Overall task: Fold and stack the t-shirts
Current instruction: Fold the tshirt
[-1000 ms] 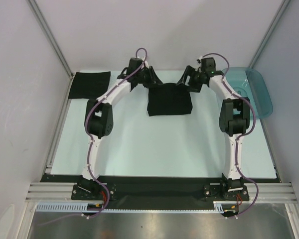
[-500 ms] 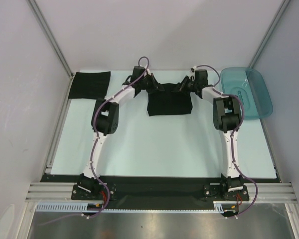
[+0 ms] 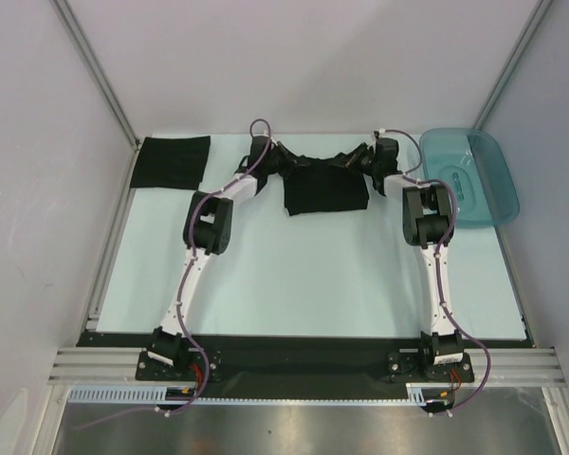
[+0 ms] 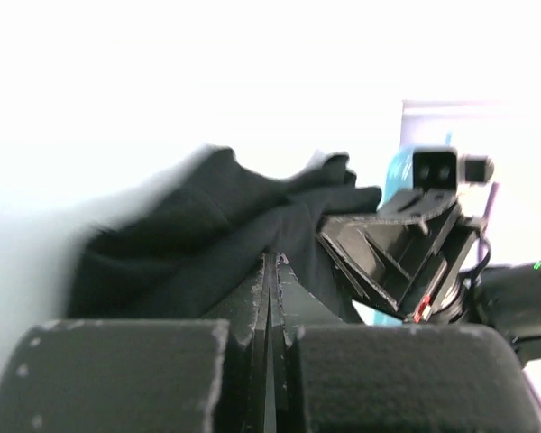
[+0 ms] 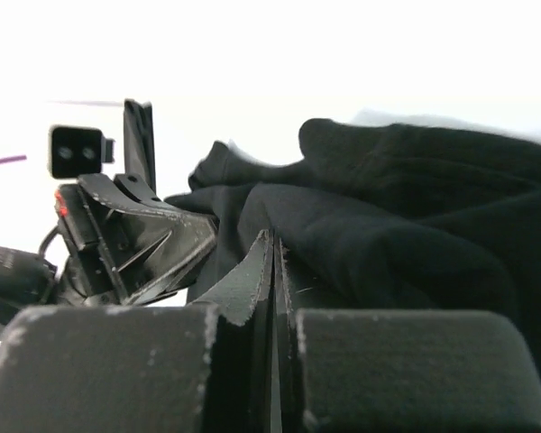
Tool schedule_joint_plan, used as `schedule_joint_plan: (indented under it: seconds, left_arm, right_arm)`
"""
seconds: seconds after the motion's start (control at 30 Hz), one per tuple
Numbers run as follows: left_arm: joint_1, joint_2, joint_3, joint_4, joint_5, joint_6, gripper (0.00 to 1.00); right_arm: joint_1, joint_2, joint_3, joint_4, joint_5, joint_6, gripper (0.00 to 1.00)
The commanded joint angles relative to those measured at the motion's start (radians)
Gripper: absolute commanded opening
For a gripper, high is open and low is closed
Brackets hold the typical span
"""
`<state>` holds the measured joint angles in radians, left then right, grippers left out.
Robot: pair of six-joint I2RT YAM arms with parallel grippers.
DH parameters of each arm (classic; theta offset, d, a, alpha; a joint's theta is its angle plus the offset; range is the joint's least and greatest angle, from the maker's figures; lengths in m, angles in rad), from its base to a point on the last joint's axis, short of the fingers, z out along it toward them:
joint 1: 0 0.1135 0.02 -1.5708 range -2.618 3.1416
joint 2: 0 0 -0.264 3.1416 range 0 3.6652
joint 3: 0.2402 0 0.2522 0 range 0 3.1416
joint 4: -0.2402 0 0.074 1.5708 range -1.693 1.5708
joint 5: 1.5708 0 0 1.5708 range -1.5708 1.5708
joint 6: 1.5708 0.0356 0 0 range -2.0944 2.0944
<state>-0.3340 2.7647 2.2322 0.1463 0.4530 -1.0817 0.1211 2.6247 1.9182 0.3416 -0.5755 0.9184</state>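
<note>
L pincer (image 4: 271, 271) & R pincer (image 5: 273, 251): each clenched on a far corner of black t-shirt (image 3: 324, 194), cloth spanning betw. them, prob. for an even fold.

The table (image 3: 303, 284) carries a corner t-shirt (image 3: 171, 161), middle t-shirt (image 3: 324, 192) and tray (image 3: 484, 190).

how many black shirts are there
2. A folded shirt lies at the far left corner; the second shirt, far centre, is pinched by the left end effector and right end effector. More may hide beneath.
</note>
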Motion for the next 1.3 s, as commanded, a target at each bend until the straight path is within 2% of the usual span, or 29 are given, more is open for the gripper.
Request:
schedule_joint_plan:
  seconds: [0.0, 0.17, 0.37, 0.5, 0.53, 0.67, 0.77, 0.87, 1.0, 1.03, 1.13, 1.2, 1.27]
  left_arm:
    - [0.046, 0.044, 0.055, 0.082, -0.073, -0.115, 0.00]
    - [0.084, 0.061, 0.053, 0.078, -0.094, -0.156, 0.00]
    - [0.104, 0.085, 0.086, 0.024, -0.111, -0.146, 0.00]
    - [0.107, 0.111, 0.138, -0.007, -0.093, -0.139, 0.00]
    - [0.108, 0.108, 0.145, -0.020, -0.088, -0.123, 0.00]
    - [0.113, 0.064, 0.138, -0.066, -0.086, -0.064, 0.00]
    - [0.115, 0.009, 0.124, -0.121, -0.085, 0.017, 0.06]
    - [0.107, -0.077, 0.093, -0.184, -0.070, 0.100, 0.11]
    - [0.081, -0.183, 0.014, -0.198, -0.019, 0.161, 0.12]
    - [0.073, -0.213, 0.000, -0.201, -0.008, 0.169, 0.12]
    - [0.033, -0.244, -0.026, -0.206, 0.042, 0.171, 0.10]
    - [0.000, -0.251, -0.046, -0.180, 0.071, 0.161, 0.10]
    - [-0.031, -0.255, -0.100, -0.087, 0.094, 0.105, 0.10]
  right_arm:
    - [-0.043, 0.044, 0.048, -0.038, 0.132, 0.016, 0.00]
    - [-0.081, 0.049, 0.015, -0.055, 0.169, 0.065, 0.02]
    - [-0.098, 0.083, 0.085, -0.110, 0.249, 0.102, 0.06]
    - [-0.112, 0.156, 0.218, -0.174, 0.264, 0.106, 0.06]
    - [-0.115, 0.190, 0.293, -0.196, 0.255, 0.126, 0.06]
    - [-0.115, 0.201, 0.343, -0.190, 0.215, 0.149, 0.08]
    - [-0.113, 0.192, 0.390, -0.213, 0.172, 0.106, 0.08]
    - [-0.113, 0.134, 0.386, -0.259, 0.108, 0.047, 0.10]
    - [-0.094, 0.005, 0.335, -0.315, 0.091, -0.044, 0.14]
    - [-0.094, -0.037, 0.334, -0.373, 0.088, -0.061, 0.14]
    - [-0.097, -0.100, 0.295, -0.426, 0.082, -0.095, 0.15]
    - [-0.101, -0.169, 0.211, -0.412, 0.068, -0.084, 0.15]
    - [-0.098, -0.227, 0.162, -0.417, 0.042, -0.098, 0.14]
